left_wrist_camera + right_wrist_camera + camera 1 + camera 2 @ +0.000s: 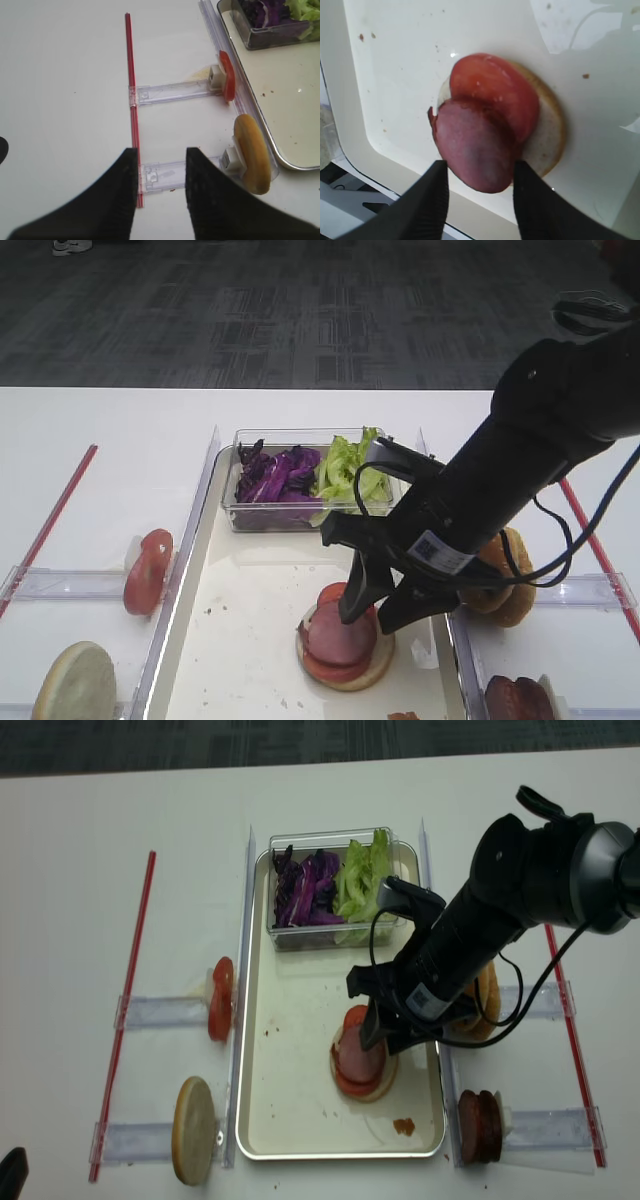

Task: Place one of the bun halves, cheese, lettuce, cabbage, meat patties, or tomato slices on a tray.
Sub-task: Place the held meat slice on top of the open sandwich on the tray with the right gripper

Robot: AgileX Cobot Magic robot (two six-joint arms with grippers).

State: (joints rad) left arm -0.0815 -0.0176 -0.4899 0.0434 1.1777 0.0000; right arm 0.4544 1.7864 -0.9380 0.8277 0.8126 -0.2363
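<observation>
Basically done: meat patty (477,147) resting on tomato slice (495,92) and bun half (551,132) inside tray (250,640). Right pincer (480,192) parted, straddling patty, not gripping. Left: retract.

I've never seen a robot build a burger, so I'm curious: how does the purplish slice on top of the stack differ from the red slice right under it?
The meat patty is dull pinkish-purple with a darker rim; the tomato slice is brighter red and glossy. The patty lies on top, partly covering the tomato, and hangs past the pale bun half, while the tomato sits directly on that bun. The patty sits between the right gripper's spread fingers; the tomato lies farther from them. Both are round, flat slices of similar size.
</observation>
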